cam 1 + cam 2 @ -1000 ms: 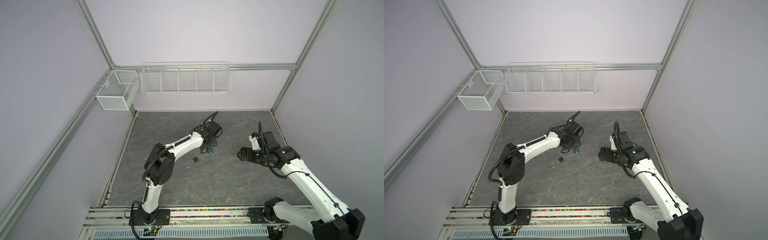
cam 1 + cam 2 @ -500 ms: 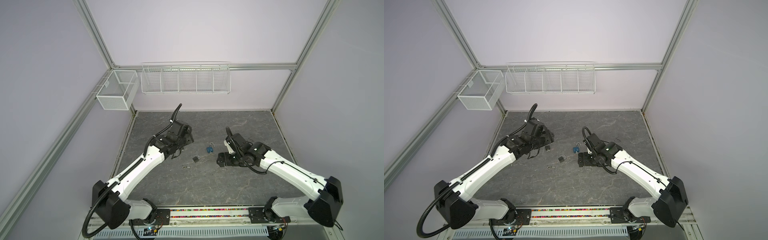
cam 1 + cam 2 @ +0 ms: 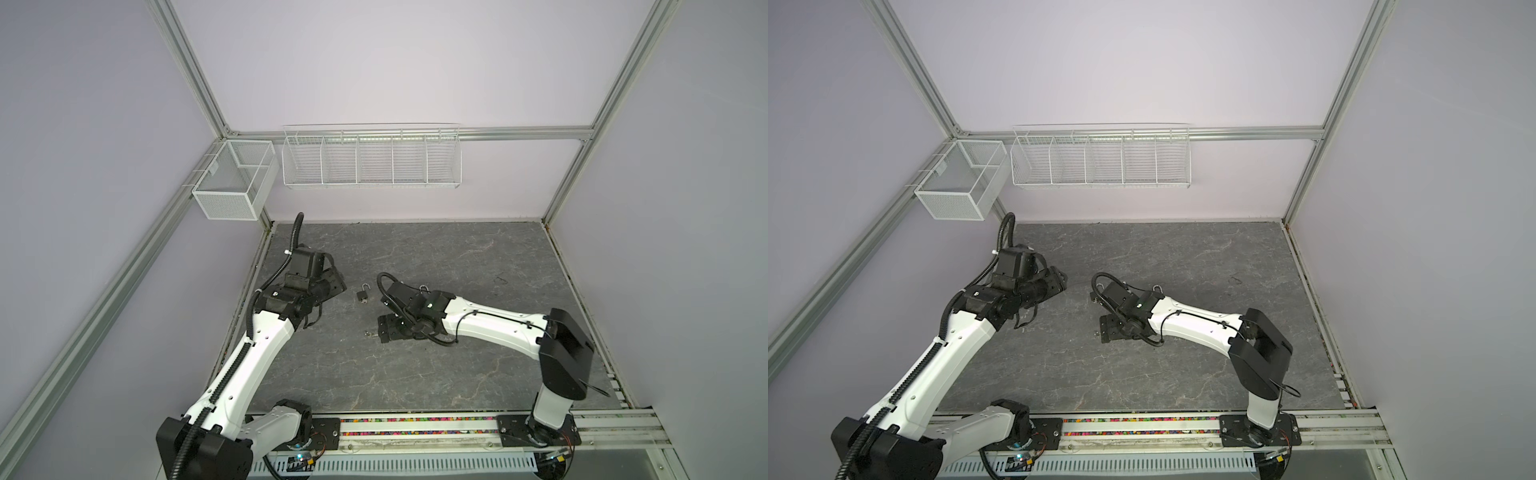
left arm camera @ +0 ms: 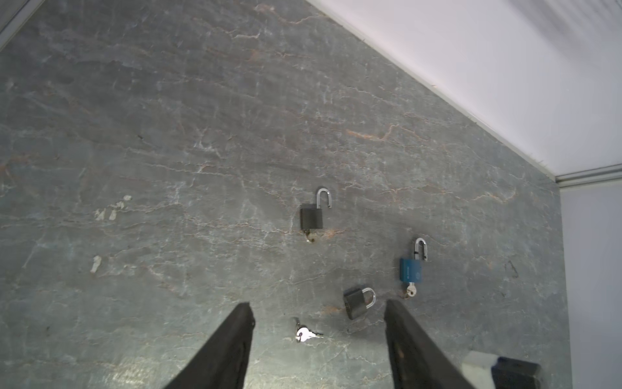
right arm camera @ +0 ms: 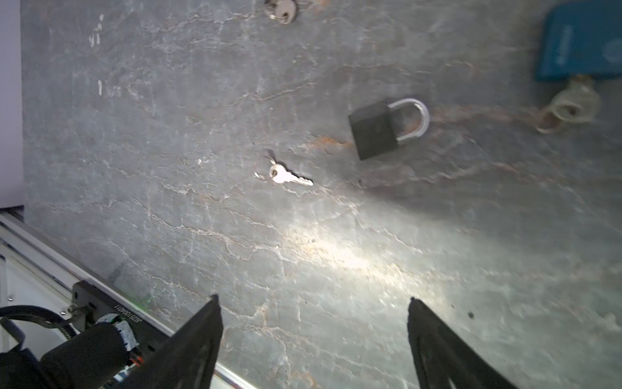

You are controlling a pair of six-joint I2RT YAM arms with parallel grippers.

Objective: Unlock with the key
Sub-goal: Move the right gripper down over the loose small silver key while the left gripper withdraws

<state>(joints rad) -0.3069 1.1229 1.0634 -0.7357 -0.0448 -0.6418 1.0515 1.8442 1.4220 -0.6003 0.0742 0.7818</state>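
Observation:
A small silver key (image 5: 286,175) lies loose on the grey stone-patterned tabletop (image 5: 336,256), also seen as the key (image 4: 304,334). Close beside it lies a dark padlock (image 5: 380,129) with its shackle shut, the same dark padlock (image 4: 358,301). My right gripper (image 5: 313,299) hangs open and empty a short way from the key; in a top view the right gripper (image 3: 381,330) sits low over that spot and hides the padlock. My left gripper (image 4: 318,303) is open and empty, off to the left of the locks (image 3: 337,283).
A second dark padlock (image 4: 311,215) has its shackle swung open and a key in it, also seen as the dark padlock (image 3: 363,294). A blue padlock (image 4: 411,269) with a key in it lies near the right forearm. Wire baskets (image 3: 372,160) hang on the back wall.
The left arm has pulled back from over the locks to the left side. The right arm has swung in leftward and lowered its gripper by the loose key.

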